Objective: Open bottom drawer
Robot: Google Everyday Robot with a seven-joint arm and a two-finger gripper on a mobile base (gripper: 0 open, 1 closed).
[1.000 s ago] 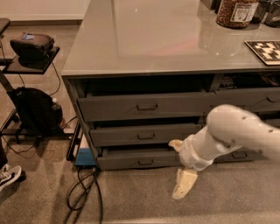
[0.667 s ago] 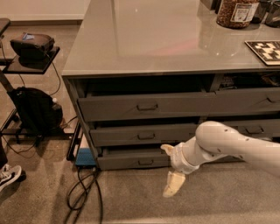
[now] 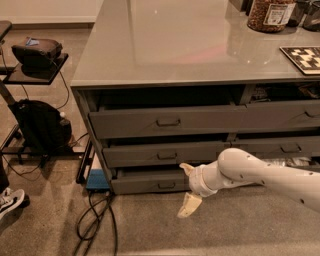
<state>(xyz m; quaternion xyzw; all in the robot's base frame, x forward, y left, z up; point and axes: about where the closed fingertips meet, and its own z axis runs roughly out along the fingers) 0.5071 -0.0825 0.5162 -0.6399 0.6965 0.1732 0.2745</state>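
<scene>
As gripper (image 3: 189,187) slid left, jaws apart, maybe touching bottom drawer (image 3: 150,184)

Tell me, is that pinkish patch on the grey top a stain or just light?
Camera view: it looks like reflected light on the glossy countertop, which also mirrors the jar; shadow fills the gap above the top drawer; the bottom drawer is dim, the pale open gripper beside its handle.

The gripper (image 3: 188,187), its fingers spread, hides the right end of the bottom drawer (image 3: 145,183). Beyond the drawer's right, the arm (image 3: 260,175) is cut off.
</scene>
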